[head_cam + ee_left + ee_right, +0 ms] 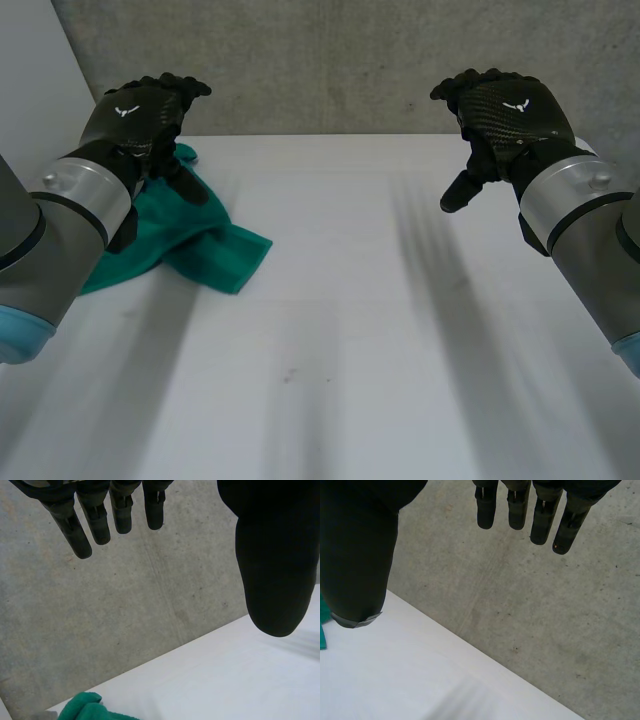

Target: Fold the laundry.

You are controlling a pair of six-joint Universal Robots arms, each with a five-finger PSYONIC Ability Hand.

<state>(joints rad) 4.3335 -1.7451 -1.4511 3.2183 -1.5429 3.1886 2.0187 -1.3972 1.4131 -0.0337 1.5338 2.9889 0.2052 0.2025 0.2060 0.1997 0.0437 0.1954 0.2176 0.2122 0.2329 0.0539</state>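
Left hand (pixel 140 112) and right hand (pixel 505 110) are hovering with fingers spread loosely, holding nothing. Green cloth (pixel 205 245) is lying crumpled by the table's (pixel 400 350) far left corner, its long axis slanting toward the table's middle.

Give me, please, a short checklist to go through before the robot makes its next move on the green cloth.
1. Left hand free: ok, fingers relaxed, holding nothing, raised above the cloth.
2. Right hand free: ok, open and holding nothing, far from the cloth.
3. Green cloth spread flat: not ok, it lies bunched at the left side of the table.
4. Whole cloth in sight: not ok, the left arm covers part of it in the head view.
5. Corners to grasp: cannot tell, one corner points to the table's middle and the rest are hidden.
6. Room to spread: ok, bare white table beside the cloth.
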